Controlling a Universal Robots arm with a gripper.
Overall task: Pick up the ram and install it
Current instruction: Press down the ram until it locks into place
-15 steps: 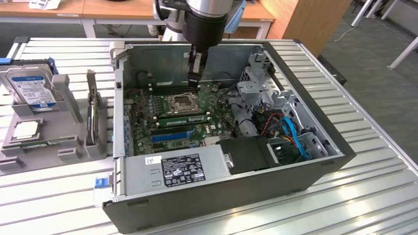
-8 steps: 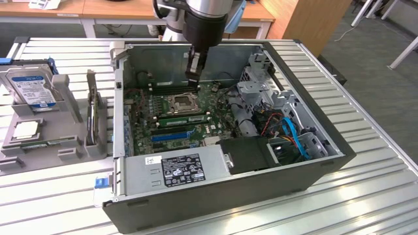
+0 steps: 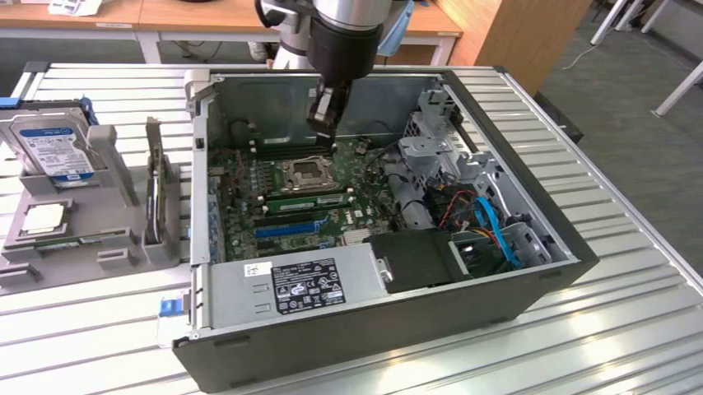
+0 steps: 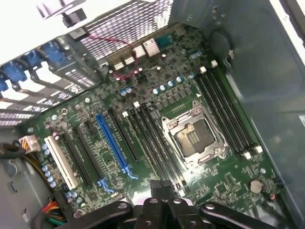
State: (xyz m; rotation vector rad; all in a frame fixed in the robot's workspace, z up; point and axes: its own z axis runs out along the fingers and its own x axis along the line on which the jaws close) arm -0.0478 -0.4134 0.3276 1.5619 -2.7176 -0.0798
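Observation:
The ram (image 3: 79, 241), a narrow green stick, lies in the grey holder (image 3: 121, 257) at the exterior view's left, outside the case. My gripper (image 3: 322, 136) hangs inside the open computer case, high above the board, by the ends of the memory slots on the near side of the empty processor socket (image 3: 304, 174). In the wrist view its fingertips (image 4: 155, 184) are pressed together with no board between them, above the motherboard near the long black memory slots (image 4: 157, 143) beside the socket (image 4: 193, 138). Another green stick (image 3: 308, 201) stands in a slot on the socket's near side.
The case walls (image 3: 200, 164) ring the motherboard. A drive cage and blue cables (image 3: 495, 230) fill the exterior view's right, and the power supply (image 3: 296, 284) sits in front. In the holder stand a hard drive (image 3: 49, 148) and a square silver chip (image 3: 44, 216).

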